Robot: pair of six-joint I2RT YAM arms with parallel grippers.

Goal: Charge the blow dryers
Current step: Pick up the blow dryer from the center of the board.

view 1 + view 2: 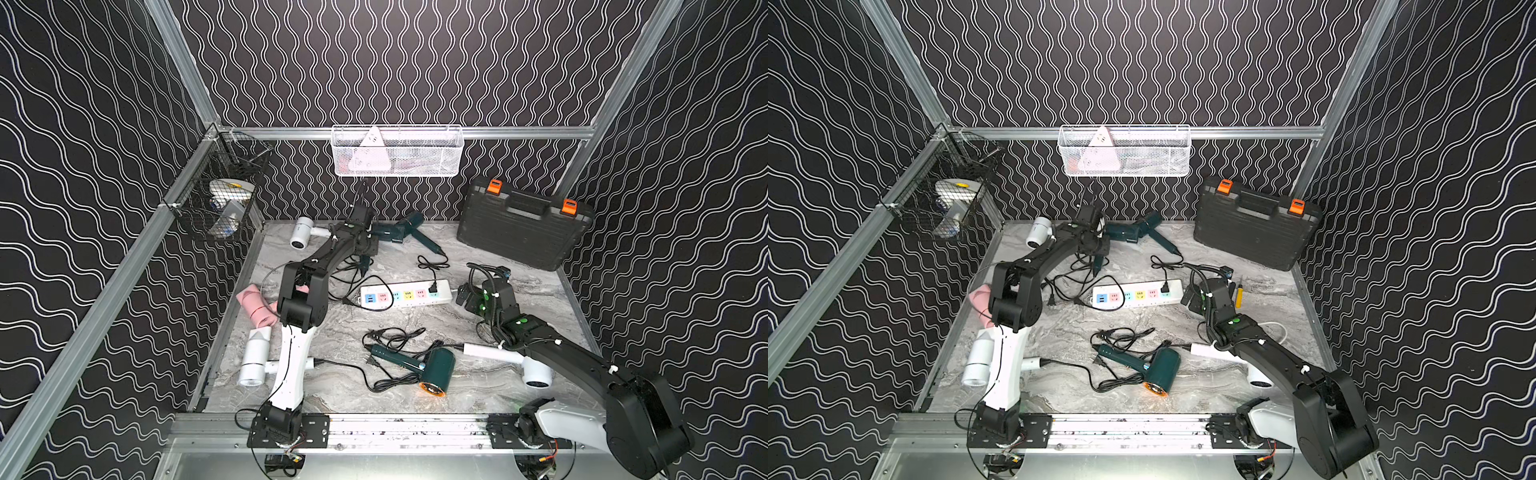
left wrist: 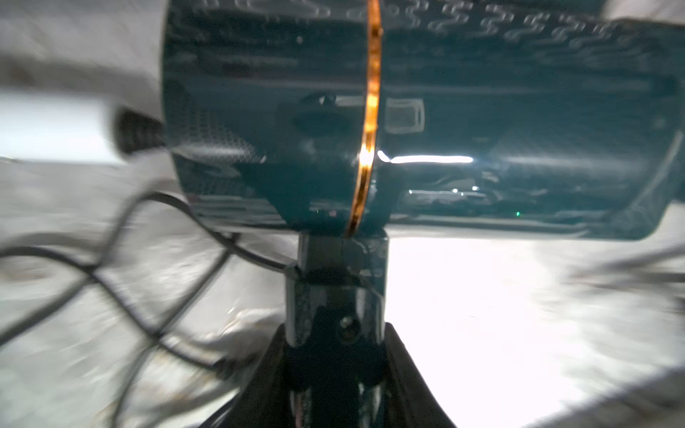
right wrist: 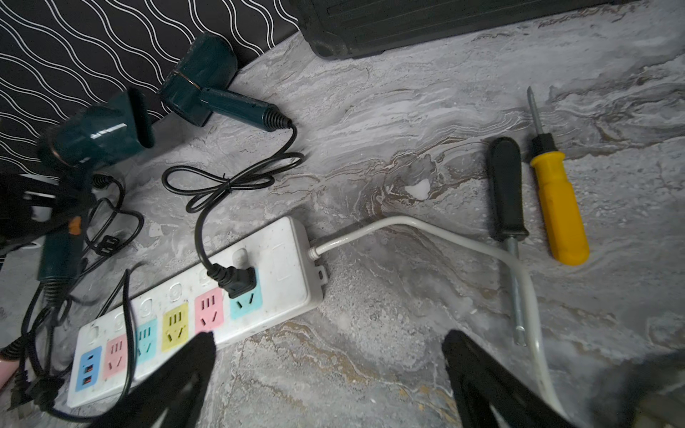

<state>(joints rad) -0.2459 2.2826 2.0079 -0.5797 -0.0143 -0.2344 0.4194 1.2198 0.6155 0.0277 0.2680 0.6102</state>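
Observation:
My left gripper (image 2: 335,329) is shut on the handle of a dark green blow dryer (image 2: 281,122) at the back of the table; in a top view that dryer (image 1: 384,236) sits beside the gripper (image 1: 362,251). A second dark green dryer (image 3: 202,79) lies behind it, its plug (image 3: 237,281) in the power strip's (image 3: 281,266) teal socket. My right gripper (image 3: 329,337) hangs open over bare marble by the strip's cord end. Another green dryer (image 1: 436,370) lies in front. White dryers (image 1: 302,235) (image 1: 253,361) (image 1: 536,372) and a pink one (image 1: 255,305) lie around.
A black toolcase (image 1: 523,224) leans at the back right. A yellow screwdriver (image 3: 556,207) and a black one (image 3: 508,192) lie right of the strip. A white wire basket (image 1: 397,151) and a black one (image 1: 224,195) hang on the walls. Loose cords (image 1: 390,336) cross the middle.

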